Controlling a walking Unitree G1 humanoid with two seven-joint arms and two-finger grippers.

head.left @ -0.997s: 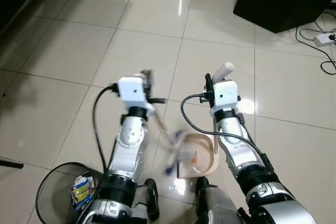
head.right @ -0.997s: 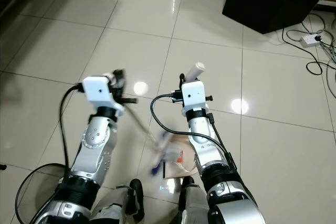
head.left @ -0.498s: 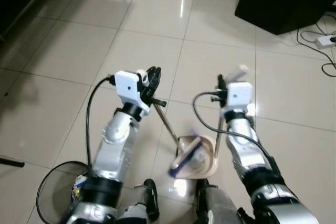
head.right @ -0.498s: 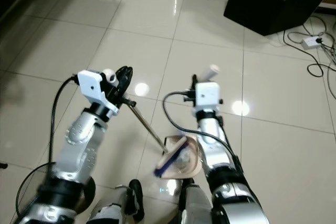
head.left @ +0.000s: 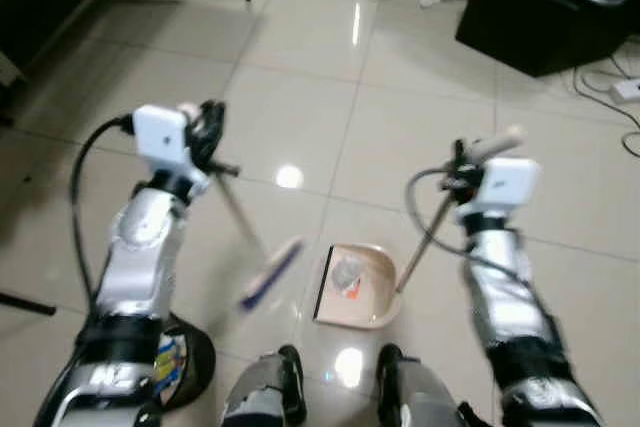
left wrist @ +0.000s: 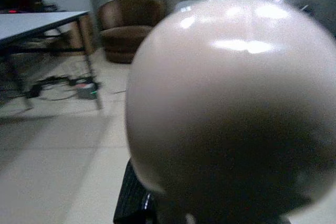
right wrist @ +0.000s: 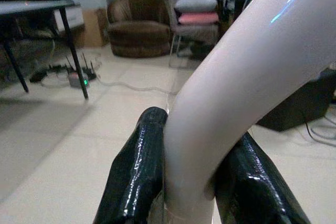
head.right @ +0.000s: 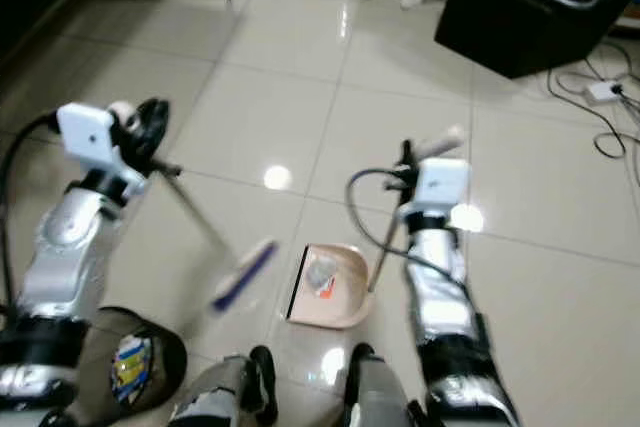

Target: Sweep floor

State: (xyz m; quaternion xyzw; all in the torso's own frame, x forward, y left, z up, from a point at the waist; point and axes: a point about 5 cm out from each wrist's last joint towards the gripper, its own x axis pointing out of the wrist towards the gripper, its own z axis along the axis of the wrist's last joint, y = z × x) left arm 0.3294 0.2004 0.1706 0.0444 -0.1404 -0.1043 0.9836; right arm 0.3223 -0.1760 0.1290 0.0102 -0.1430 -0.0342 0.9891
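My left gripper (head.left: 205, 127) pinches the broom (head.left: 272, 272), its head raised beside the dustpan (head.left: 352, 287). My right gripper (right wrist: 194, 182) clamps the dustpan's handle (right wrist: 231, 77). Some debris (head.left: 348, 275) already lies inside; I judge sweeping mostly done, emptying into the bin (head.left: 185, 367) left.

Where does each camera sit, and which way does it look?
Left eye view, right eye view: head camera, looking down at the beige plastic dustpan, blue-bristled broom, both silver arms and the feet.
Left wrist view: on the left wrist, facing the broom's rounded pale handle end.
Right wrist view: on the right wrist, facing the right gripper clamped on the dustpan's curved pale handle.
Both wrist views share the brown armchair.
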